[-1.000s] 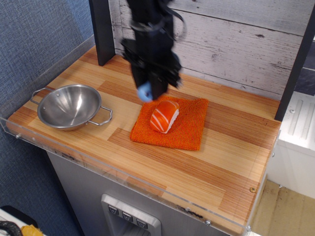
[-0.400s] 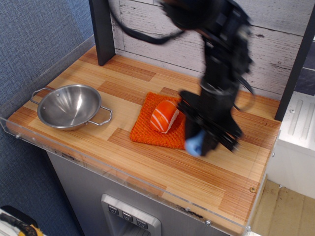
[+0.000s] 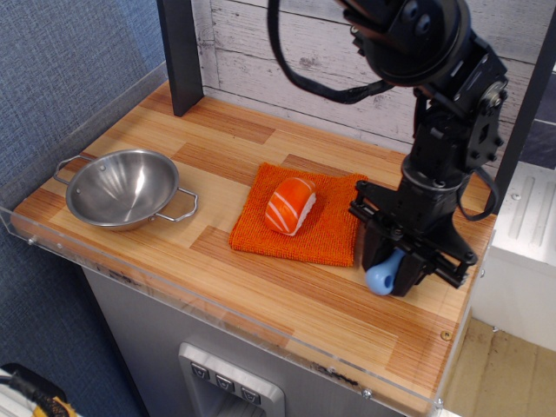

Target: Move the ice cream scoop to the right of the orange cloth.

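The orange cloth (image 3: 328, 228) lies flat in the middle of the wooden table, with a salmon sushi toy (image 3: 290, 205) on it. My black gripper (image 3: 395, 268) is just right of the cloth's right edge, low over the table. It is shut on the ice cream scoop (image 3: 384, 274); only the light-blue handle end shows, sticking out below the fingers. The scoop's metal bowl is hidden inside the gripper. I cannot tell whether the handle touches the tabletop.
A steel two-handled bowl (image 3: 123, 188) stands at the left of the table. A clear acrylic rim (image 3: 217, 304) runs along the front edge. A dark post (image 3: 181, 54) stands at the back left; a plank wall is behind.
My gripper has carried the scoop from behind the cloth's left corner, across the cloth, to its right side, and has come down lower. Cloth, sushi and bowl have not moved.
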